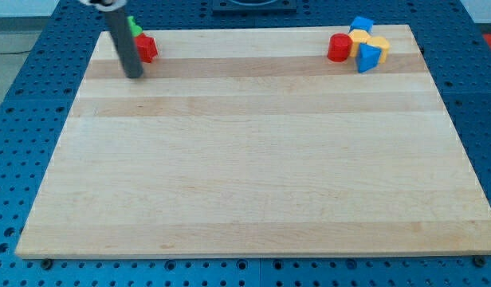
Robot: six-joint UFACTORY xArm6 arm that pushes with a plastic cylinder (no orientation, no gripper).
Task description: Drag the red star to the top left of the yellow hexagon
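Observation:
The red star [146, 49] lies near the board's top left corner, with a green block [134, 27] just behind it, partly hidden by the rod. My tip [135, 75] rests on the board just below and to the left of the red star, close to it or touching. The yellow hexagon [361, 37] sits far away in a cluster at the top right, between a red cylinder [338, 48], a blue block [361, 25] above it, another yellow block [379, 44] and a blue block [368, 58] below.
The wooden board [253, 159] lies on a blue pegboard table [22, 96]. The red star and green block are close to the board's top edge.

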